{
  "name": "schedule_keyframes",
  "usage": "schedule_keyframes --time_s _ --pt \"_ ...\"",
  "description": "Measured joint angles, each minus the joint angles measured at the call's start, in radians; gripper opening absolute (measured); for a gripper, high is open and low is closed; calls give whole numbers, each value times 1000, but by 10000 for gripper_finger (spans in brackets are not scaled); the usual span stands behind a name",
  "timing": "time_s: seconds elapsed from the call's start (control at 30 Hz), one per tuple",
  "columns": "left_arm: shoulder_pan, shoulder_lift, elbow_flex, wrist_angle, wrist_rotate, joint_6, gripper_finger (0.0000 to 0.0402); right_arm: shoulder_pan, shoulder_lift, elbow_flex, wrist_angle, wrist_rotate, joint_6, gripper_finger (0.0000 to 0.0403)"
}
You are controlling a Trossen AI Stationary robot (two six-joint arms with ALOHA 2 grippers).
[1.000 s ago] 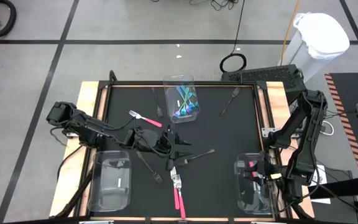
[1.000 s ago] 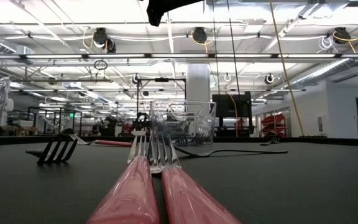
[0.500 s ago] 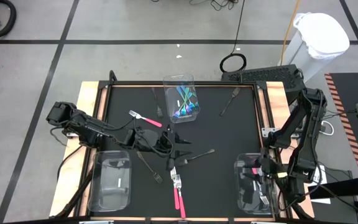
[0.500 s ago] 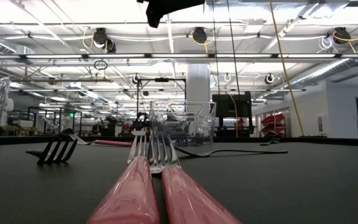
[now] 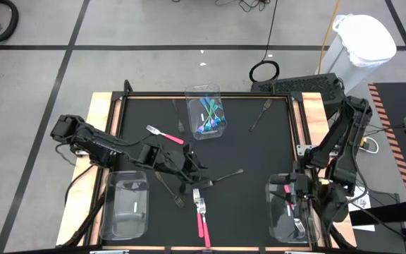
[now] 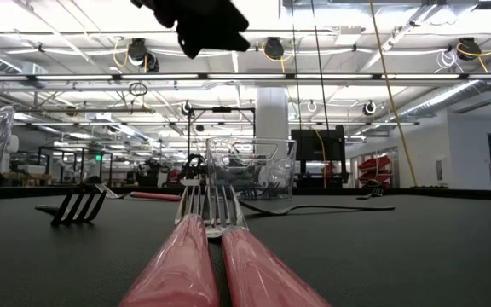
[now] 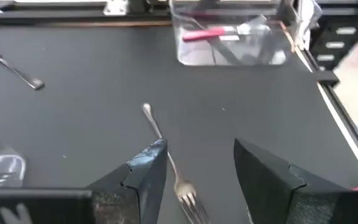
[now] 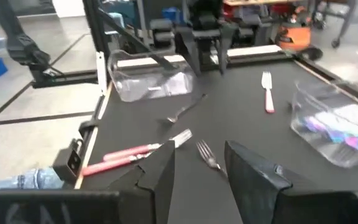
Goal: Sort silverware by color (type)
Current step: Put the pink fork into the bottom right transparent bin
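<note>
Both arms have shifted: left claw [image 5: 194, 168], spread and empty, now hangs above the dark fork [image 7: 169, 165] at desk [image 5: 252, 152] centre; right claw [image 5: 303, 201], spread, hovers over the 4 o'clock bin [image 5: 287, 209], which holds a pink fork [image 5: 282, 180]. Teal utensils [image 5: 208, 116] fill the 12 o'clock bin [image 5: 204, 111]; the 8 o'clock bin [image 5: 125, 204] looks hard to read

Matt black table [image 5: 259, 152]; clear glossy plastic bins [image 5: 127, 204]; shiny metal fork [image 7: 166, 158].
</note>
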Motion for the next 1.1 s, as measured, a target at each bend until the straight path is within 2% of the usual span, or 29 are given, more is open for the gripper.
schedule_keyframes --time_s 0.2,0.33,0.87,1.0,1.1 --pt "-26 1 0 -96 18 -1 187 -69 -30 0 221 -8 -323 137" --pt "-68 6 -1 -164 18 -1 187 -109 -45 0 257 -8 -418 137" --pt "-196 20 -1 -181 0 -22 187 -234 -159 0 257 -59 -589 137" --pt "-208 54 -1 -181 -23 -27 187 -234 -174 0 214 -60 -561 137" --pt "-215 82 -1 -184 -82 7 187 -234 -172 0 158 -62 -505 137"
